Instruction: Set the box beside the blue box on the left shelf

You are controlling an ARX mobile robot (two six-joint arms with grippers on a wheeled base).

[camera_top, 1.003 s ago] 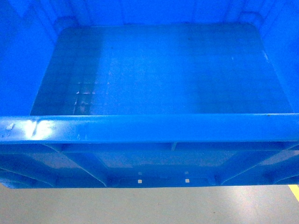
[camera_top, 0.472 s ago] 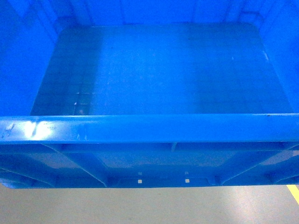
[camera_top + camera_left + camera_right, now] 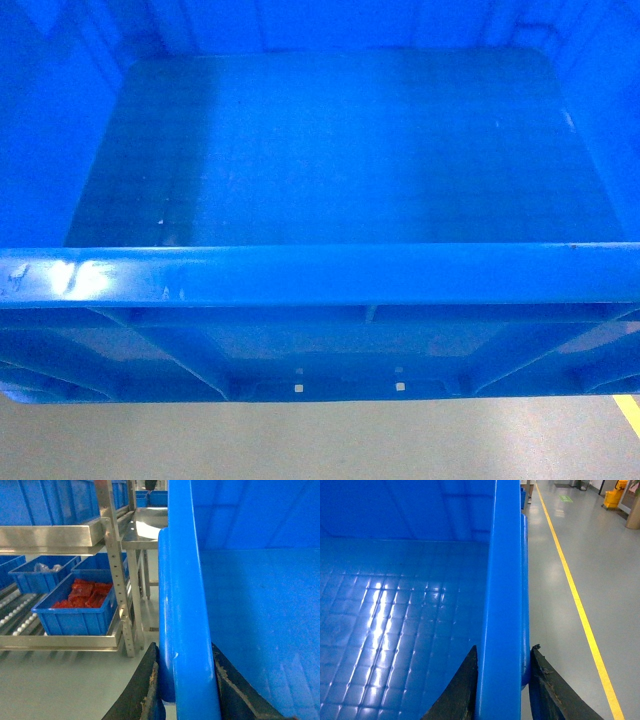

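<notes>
Two claws: I have both clamped on the same big blue box [image 3: 340, 150], one on each side wall.
Left claw [image 3: 182, 680]: its dark fingers [image 3: 145, 690] straddle the box's left rim, one outside the wall and one inside, pressed against the plastic.
Right claw [image 3: 501, 680]: I see the same grip here, with black fingers [image 3: 462, 687] on either side of the right rim, closed onto the wall.
Box position: it fills nearly all of my head view, carried in front of me above the grey floor [image 3: 320, 440], level as far as I can tell, near rim crossing the frame from edge to edge.
Box inside: smooth floor with a faint grid, glossy under the lights, with a few pale scuffs.
Box outside: below the near rim I see slanted ribs and two small pale square marks at the bottom edge.
Left shelf [image 3: 20, 615]: my left wrist camera shows it off to the left of the box, well apart from it, a metal rack with roller tracks of small white wheels.
Bin on the rack [image 3: 75, 612]: a smaller blue bin holding red packets sits on the roller level; a second blue bin [image 3: 42, 572] sits behind it with something pale inside that I cannot make out.
Upper level: more blue bins [image 3: 50, 500] stand on the shelf above.
Right side: a yellow line [image 3: 575, 600] runs along the floor, beside the box but clear of it.
</notes>
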